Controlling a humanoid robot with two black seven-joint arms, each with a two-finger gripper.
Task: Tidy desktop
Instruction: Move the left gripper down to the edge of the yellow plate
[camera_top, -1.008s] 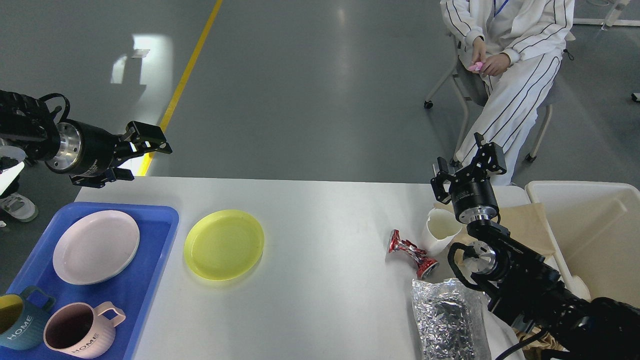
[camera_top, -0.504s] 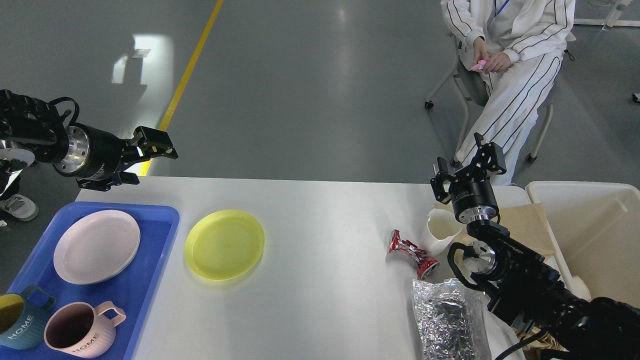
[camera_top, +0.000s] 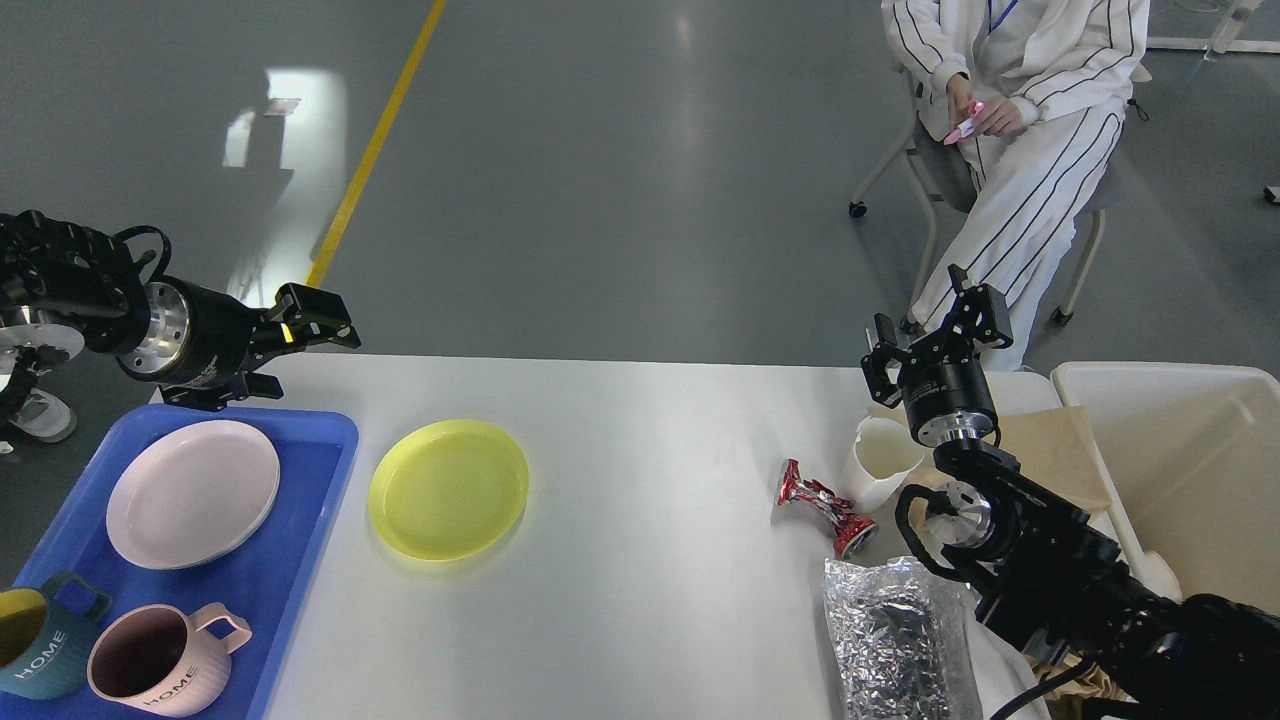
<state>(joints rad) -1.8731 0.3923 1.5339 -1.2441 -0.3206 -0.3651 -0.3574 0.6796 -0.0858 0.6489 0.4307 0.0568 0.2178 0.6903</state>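
Nearest to us on the desktop (camera_top: 640, 600), the big white surface filling the lower half of the view, lie a crumpled silver foil bag (camera_top: 895, 640) at the right and a blue tray (camera_top: 290, 560) at the left. The tray holds a teal mug (camera_top: 40, 650), a pink mug (camera_top: 155, 670) (both marked HOME) and a pale pink plate (camera_top: 192, 492). Just beside the tray a yellow plate (camera_top: 448, 488) sits on the bare top. Rightward, a crushed red can (camera_top: 825, 505) lies near a white cup (camera_top: 880, 462), with a cream bin (camera_top: 1190, 470) at the table's right end. Our right gripper (camera_top: 935, 335) points up over the far edge, fingers spread, holding nothing. Our left gripper (camera_top: 295, 350) hovers over the tray's far corner, fingers apart and empty. Beyond, a seated person (camera_top: 1020, 110) in striped white.
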